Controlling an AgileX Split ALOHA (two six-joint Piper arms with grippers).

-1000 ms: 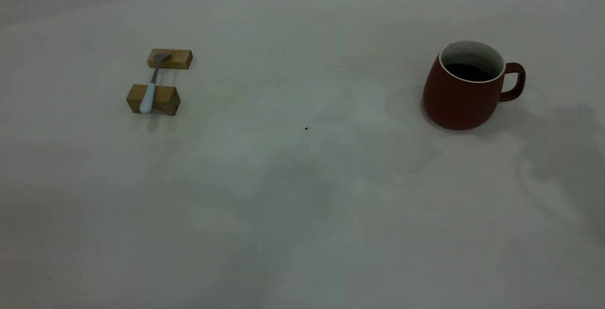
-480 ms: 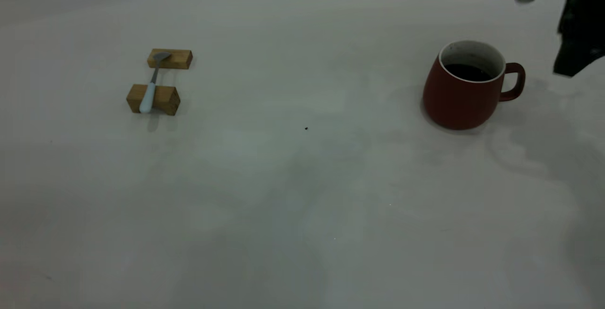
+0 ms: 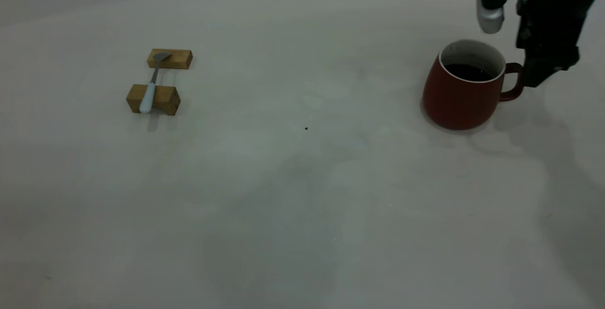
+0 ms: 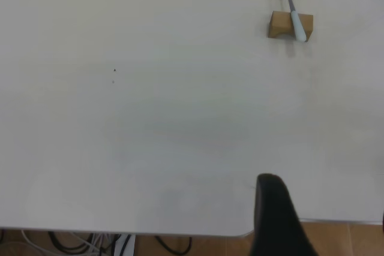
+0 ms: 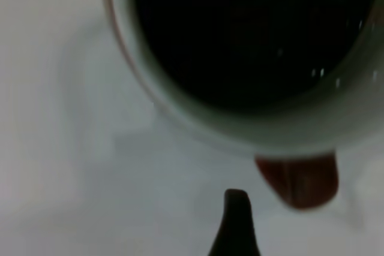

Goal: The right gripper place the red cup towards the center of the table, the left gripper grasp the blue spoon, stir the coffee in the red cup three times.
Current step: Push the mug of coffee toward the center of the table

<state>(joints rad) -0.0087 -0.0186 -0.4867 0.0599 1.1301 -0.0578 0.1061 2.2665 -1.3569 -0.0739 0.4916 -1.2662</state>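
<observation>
Since half a second ago the right gripper, a black arm end with black jaws and a silver-grey cylinder, has dropped from the top right corner to hang just beside the loop handle of the red cup.

Cup: rounded dark red ceramic mug, white rim, speckled white inside. Unmoved, well right of the middle of the off-white table. Coffee dark, surface flat.

Step in hand, as I judge it: first one, the approach to the cup. No grasp yet.

Right arm pose: comes in from above, pointing down, tip level with the handle on its outer side. Right wrist view shows one black fingertip close by the red handle and not touching. Second finger not seen, but the jaws are spread wide; whether they are starting to close I cannot tell.

Next move likely calls for closing on the handle or rim, then a level slide or lift toward centre. The cup holds liquid, so a tilt would spill it.

Left gripper: parked off the table edge, only one dark finger showing, jaws open.

Blue spoon: pale blue handle, grey metal neck and bowl, untouched, bridging two small wooden blocks far left.
</observation>
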